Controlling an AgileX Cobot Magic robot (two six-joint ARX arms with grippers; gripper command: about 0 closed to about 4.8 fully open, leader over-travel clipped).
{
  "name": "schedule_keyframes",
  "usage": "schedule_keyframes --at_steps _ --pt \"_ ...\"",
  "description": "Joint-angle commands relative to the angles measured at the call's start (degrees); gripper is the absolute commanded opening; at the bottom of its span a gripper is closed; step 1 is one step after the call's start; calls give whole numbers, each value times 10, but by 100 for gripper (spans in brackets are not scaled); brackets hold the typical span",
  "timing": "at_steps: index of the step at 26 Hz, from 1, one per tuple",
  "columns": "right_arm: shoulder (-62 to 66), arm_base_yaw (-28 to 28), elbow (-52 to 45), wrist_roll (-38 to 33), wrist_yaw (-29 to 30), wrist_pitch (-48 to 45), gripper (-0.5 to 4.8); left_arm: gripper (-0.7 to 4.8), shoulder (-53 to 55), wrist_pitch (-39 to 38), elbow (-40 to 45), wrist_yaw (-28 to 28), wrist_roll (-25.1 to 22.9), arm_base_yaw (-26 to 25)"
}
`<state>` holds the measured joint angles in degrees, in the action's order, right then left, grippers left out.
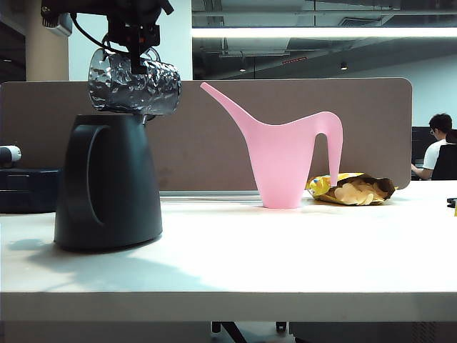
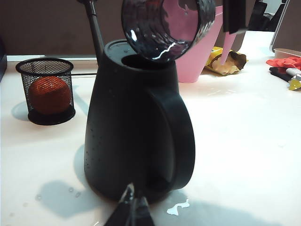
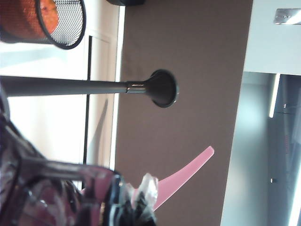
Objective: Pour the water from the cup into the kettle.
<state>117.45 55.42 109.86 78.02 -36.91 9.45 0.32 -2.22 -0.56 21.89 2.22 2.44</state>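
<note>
Tipping on its side over the kettle's (image 1: 108,182) open top, the cup (image 1: 134,86) hangs pinched by its handle in the right gripper (image 1: 137,44) — jaws clamped tight. At three o'clock from the kettle stands a pink can (image 1: 284,161), a snack bag (image 1: 353,189) beyond. The left gripper (image 2: 131,207) sits low before the kettle — fingertips together, holding nothing.

Matte black kettle (image 1: 107,182), glossy dimpled translucent cup (image 1: 134,86), smooth pink plastic watering can (image 1: 285,161), wire-mesh holder (image 2: 47,89).
</note>
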Motion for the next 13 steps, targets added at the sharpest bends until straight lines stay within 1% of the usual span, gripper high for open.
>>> schedule_keyframes --at_steps 1,4,7,13 --pt "-4 0 5 -14 -4 8 -9 -5 0 5 -2 3 -1 0" --pt "-4 0 5 -14 -6 4 -9 -5 0 6 -2 4 -1 0" --pt "-5 -1 10 -15 -23 -17 -9 -5 0 5 -2 4 0 0" --pt "-33 -17 22 -77 -29 -35 -8 -5 0 5 -2 16 0 0"
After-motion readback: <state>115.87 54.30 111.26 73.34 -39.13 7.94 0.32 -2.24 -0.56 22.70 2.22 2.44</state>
